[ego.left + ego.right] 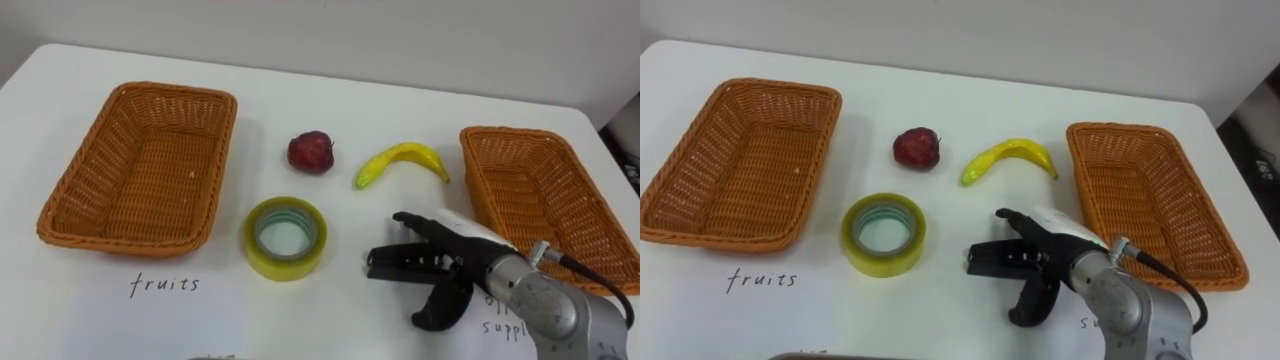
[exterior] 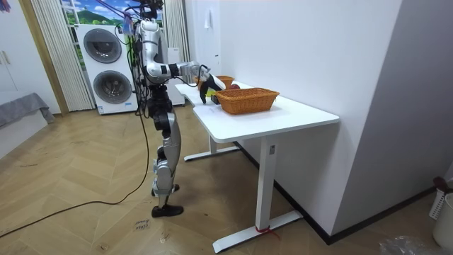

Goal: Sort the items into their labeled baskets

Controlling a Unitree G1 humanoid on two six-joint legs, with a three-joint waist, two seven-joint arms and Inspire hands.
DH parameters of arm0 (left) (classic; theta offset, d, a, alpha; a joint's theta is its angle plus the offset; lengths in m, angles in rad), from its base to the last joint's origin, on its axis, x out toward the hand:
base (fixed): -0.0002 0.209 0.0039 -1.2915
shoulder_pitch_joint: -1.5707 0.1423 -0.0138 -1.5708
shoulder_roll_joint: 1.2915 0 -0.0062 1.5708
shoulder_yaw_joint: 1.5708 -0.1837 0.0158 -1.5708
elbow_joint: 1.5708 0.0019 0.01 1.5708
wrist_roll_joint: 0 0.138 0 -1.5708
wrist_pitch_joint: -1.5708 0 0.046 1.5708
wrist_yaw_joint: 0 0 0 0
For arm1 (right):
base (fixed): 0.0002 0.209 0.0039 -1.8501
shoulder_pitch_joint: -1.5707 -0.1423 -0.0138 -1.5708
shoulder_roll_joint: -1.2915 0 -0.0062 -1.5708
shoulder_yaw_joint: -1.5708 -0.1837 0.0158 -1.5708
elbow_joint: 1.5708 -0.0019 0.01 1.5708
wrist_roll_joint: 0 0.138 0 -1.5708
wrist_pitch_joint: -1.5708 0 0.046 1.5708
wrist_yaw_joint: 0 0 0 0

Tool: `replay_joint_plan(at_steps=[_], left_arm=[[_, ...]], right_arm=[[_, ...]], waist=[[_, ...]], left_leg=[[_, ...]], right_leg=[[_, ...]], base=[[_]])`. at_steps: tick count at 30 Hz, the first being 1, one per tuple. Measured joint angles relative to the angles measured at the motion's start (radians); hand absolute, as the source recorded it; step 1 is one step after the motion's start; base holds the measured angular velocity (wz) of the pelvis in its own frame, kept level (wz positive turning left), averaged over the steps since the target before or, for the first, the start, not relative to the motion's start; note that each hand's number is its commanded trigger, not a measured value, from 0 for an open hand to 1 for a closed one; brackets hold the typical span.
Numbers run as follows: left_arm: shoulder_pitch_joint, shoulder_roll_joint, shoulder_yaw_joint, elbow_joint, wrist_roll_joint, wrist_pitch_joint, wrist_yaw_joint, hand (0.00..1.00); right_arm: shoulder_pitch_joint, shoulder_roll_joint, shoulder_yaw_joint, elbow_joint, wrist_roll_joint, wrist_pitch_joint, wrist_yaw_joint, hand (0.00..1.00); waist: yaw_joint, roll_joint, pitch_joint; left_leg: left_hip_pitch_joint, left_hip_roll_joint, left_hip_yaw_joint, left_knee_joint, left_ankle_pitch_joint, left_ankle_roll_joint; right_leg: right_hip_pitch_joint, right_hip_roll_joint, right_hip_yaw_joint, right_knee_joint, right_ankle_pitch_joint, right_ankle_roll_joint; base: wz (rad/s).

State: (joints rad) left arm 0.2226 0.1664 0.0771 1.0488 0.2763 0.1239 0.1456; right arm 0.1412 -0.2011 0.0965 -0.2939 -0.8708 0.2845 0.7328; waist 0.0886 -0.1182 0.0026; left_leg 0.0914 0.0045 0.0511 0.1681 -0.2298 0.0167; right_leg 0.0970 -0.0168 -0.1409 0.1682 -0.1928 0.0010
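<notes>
A dark red apple [image 1: 311, 151] and a yellow banana [image 1: 400, 160] lie side by side in the middle of the white table [image 1: 330, 90]. A roll of yellowish tape [image 1: 285, 238] lies flat in front of the apple. My right hand [image 1: 440, 265] hovers low just right of the tape. Its fingers are open around a black stapler that points left at the roll, its thumb hangs down, and it holds nothing. A narrow gap separates the stapler from the tape. One empty wicker basket [image 1: 150, 170] stands at the left, another empty one [image 1: 540, 200] at the right.
A handwritten "fruits" label [image 1: 165, 284] lies in front of the left basket. Another label [image 1: 500, 325], partly under my right arm, lies in front of the right basket. In the room view I stand at the table's long side, near a washing machine [image 2: 106, 67].
</notes>
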Motion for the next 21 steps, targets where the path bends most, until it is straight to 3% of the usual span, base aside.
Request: replay_joint_plan(at_steps=[2, 4, 21], left_arm=[[0.0, 0.0, 0.0, 0.0, 0.0, 0.0, -0.001, 0.0], [-0.001, 0.0, 0.0, -0.001, 0.0, 0.0, -0.001, 0.0], [0.005, 0.001, 0.001, -0.031, 0.001, 0.001, -0.006, 0.0]], right_arm=[[0.0, 0.0, 0.0, 0.0, 0.0, 0.0, 0.0, 0.0], [0.0, 0.0, 0.0, 0.0, 0.0, 0.0, 0.0, 1.0], [-0.02, 0.001, 0.002, 0.0, -0.041, 0.015, -0.022, 1.0]], waist=[[0.0, 0.0, 0.0], [0.0, 0.0, -0.0001], [0.005, -0.003, -0.002]], left_leg=[[0.0, 0.0, 0.0, 0.0, 0.0, 0.0], [0.0, 0.0, 0.0, 0.0, 0.0, 0.0], [0.0, 0.0, -0.001, 0.0, 0.0, 0.0]], right_leg=[[0.0, 0.0, 0.0, 0.0, 0.0, 0.0], [0.0, 0.0, 0.0, 0.0, 0.0, 0.0], [0.0, 0.0, 0.0, -0.001, 0.0, 0.0]], base=[[0.0], [0.0], [0.0]])
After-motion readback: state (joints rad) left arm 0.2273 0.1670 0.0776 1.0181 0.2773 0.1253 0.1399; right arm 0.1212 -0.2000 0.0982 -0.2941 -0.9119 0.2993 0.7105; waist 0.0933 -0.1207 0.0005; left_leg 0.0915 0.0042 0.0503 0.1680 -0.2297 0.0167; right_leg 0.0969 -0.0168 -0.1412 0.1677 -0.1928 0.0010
